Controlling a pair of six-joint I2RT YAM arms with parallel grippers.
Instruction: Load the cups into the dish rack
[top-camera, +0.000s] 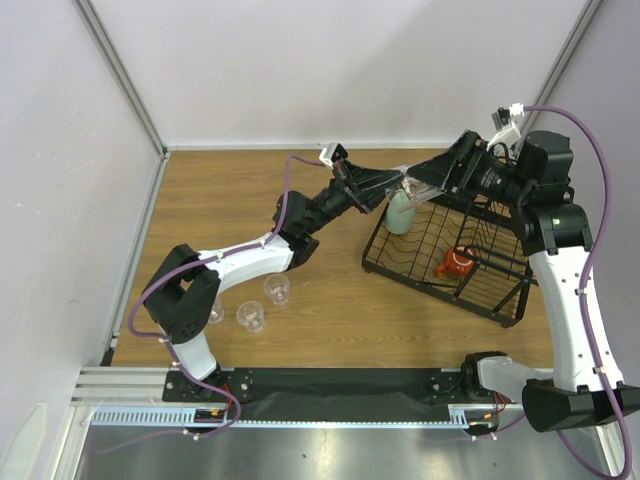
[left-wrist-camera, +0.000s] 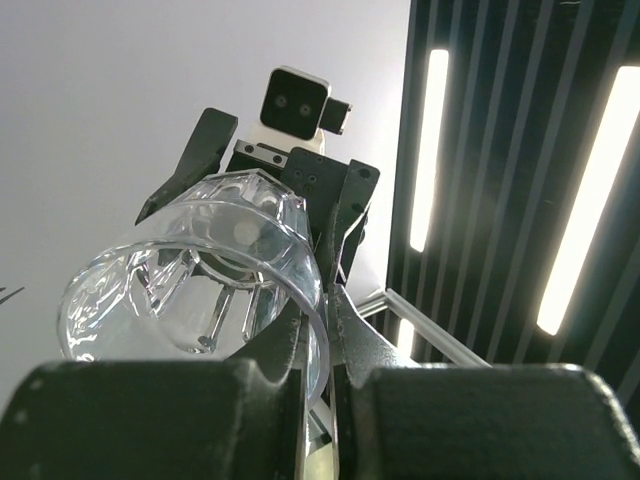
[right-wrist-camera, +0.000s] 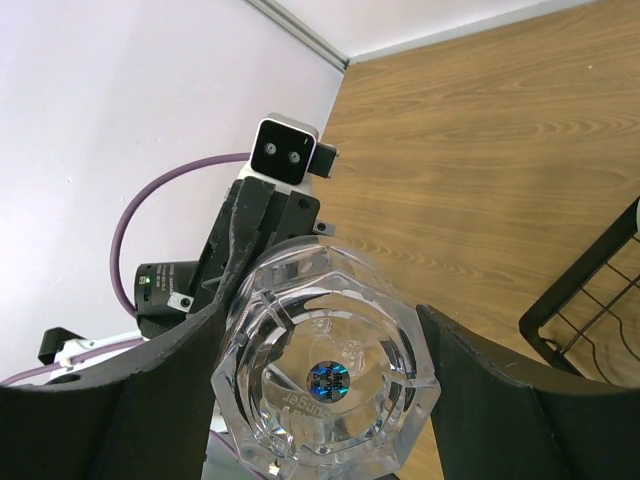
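Reaching rightward, left tool (left-wrist-camera: 320, 310) pinches tumbler (right-wrist-camera: 325, 385) rim; right tool (right-wrist-camera: 322, 312) spread around it.

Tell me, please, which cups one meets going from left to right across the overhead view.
Half-hidden clear cup → clear cup → another clear cup → mint-green cup → orange mug. Left out: the held clear cup, which overlaps the mint-green one.

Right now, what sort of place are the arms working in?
Probably a robotics lab test cell, not a kitchen: a wooden tabletop boxed in by white panels, a black wire dish rack on it, strip lights overhead.
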